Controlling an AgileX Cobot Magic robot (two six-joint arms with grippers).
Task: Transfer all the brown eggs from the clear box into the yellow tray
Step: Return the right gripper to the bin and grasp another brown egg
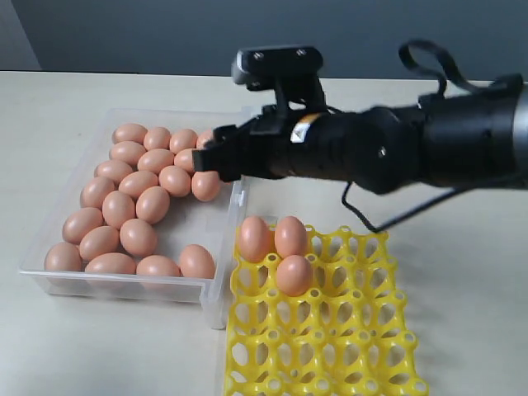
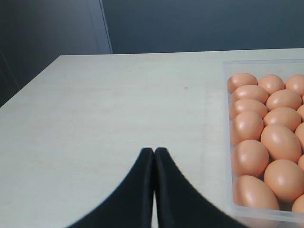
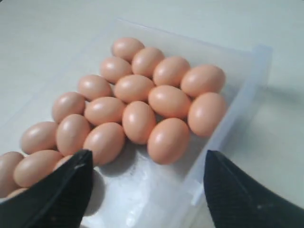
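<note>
Several brown eggs (image 1: 136, 205) lie packed in the clear box (image 1: 124, 289) on the left. The yellow tray (image 1: 330, 346) sits in front of it to the right, with three eggs (image 1: 293, 275) in its far-left cups. My right gripper (image 1: 213, 157) hovers open above the box's right side, with nothing between its fingers. In the right wrist view the right gripper (image 3: 148, 156) spans the box's wall (image 3: 223, 142), the nearest egg (image 3: 168, 140) just beyond. My left gripper (image 2: 154, 151) is shut and empty over bare table beside the box (image 2: 227, 118).
The light table (image 1: 462, 272) runs to the right of the tray and in front of the box. A dark wall stands behind the table's far edge. The right arm's black body and cable stretch above the tray's far side.
</note>
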